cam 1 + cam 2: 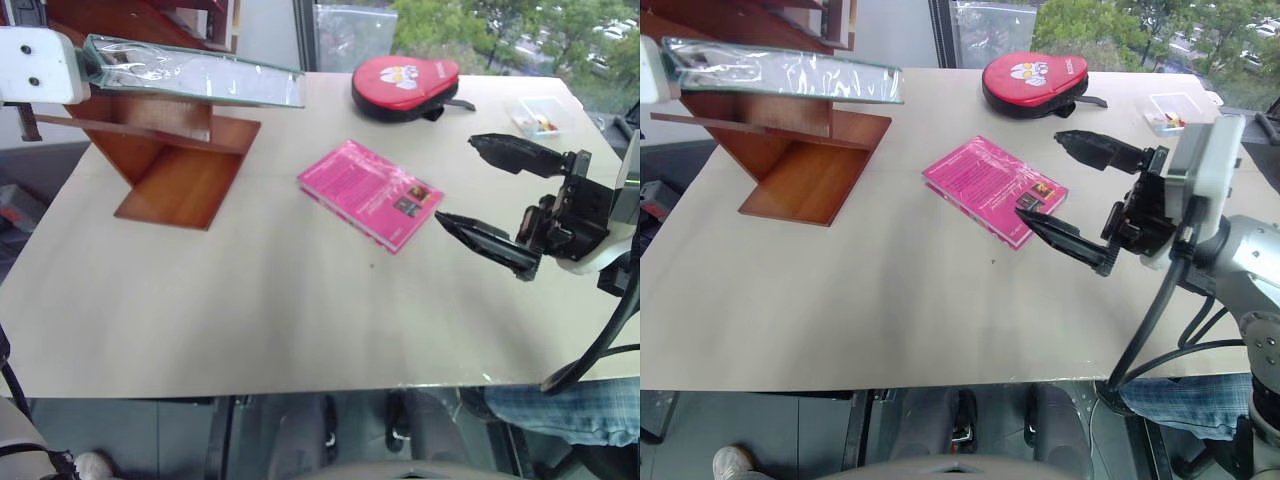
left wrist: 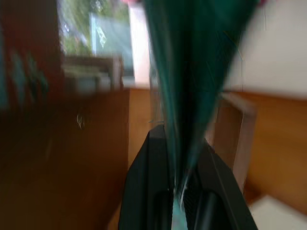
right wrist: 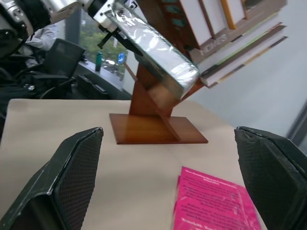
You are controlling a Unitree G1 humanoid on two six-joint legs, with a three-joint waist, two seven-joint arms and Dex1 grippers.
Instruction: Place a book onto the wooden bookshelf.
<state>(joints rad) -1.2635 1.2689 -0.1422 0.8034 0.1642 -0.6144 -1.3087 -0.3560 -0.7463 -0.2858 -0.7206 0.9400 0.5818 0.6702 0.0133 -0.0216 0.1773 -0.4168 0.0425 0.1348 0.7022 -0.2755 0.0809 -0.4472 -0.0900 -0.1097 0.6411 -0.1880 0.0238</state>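
The teal-green book (image 1: 195, 72), glossy with a pale edge, is held sloping, its free end tilted down, at the table's far left, in front of the upper boards of the reddish-brown wooden bookshelf (image 1: 180, 165). I cannot tell if it touches the shelf. In the left wrist view my left gripper (image 2: 181, 143) is shut on the book's (image 2: 192, 57) edge, with the shelf's boards close behind. My right gripper (image 1: 458, 180) hovers open and empty above the table's right side, just right of the pink book. From the right wrist the bookshelf (image 3: 153, 124) stands far ahead.
A bright pink book (image 1: 370, 193) lies flat mid-table. A red zipped case (image 1: 405, 85) and a small clear box (image 1: 538, 115) sit at the far right edge. Several books (image 3: 230, 28) lean on the shelf's upper boards. A person's jeans-clad leg (image 1: 560, 410) is at the table's near right corner.
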